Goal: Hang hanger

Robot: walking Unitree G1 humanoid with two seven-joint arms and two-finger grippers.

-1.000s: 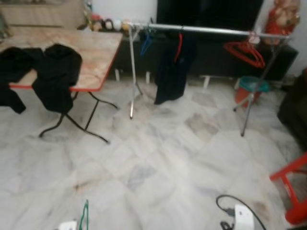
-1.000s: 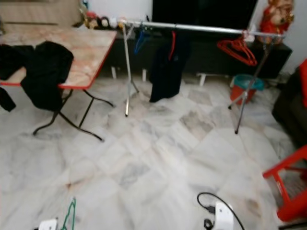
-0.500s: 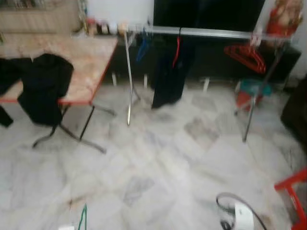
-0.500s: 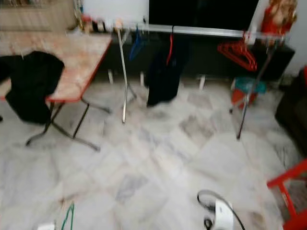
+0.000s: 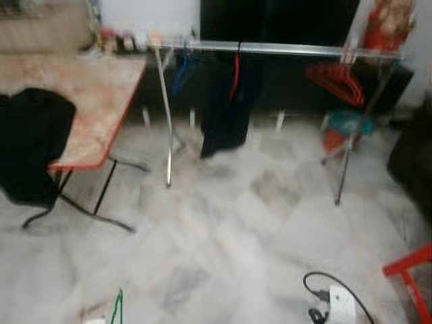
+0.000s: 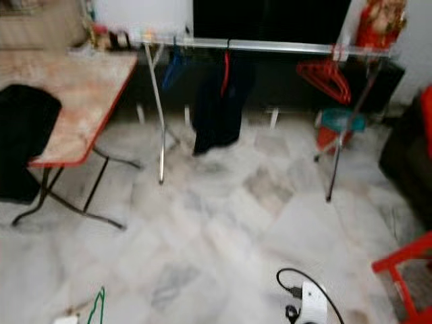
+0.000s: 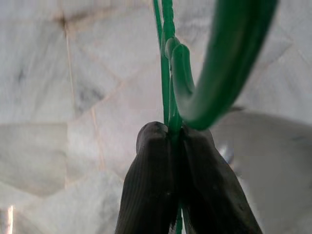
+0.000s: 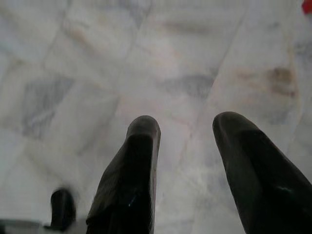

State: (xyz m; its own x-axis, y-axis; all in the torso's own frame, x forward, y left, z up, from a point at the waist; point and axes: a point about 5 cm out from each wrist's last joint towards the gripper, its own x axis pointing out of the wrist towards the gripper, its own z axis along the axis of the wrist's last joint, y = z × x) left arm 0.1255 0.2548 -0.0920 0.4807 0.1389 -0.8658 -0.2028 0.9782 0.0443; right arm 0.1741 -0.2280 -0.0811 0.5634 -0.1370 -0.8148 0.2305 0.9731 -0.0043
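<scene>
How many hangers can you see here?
At least 4: a green hanger in the left tool; on the rail a blue hanger, a red hanger, and bunched red hangers, number unclear.

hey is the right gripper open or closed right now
Open. In the right wrist view the right gripper has its two black fingers apart, with bare marble floor between them and nothing held.

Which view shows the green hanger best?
The left wrist view: the hanger sits close up, clamped in the left gripper. Both eye views catch just a green sliver at the bottom edge.
</scene>
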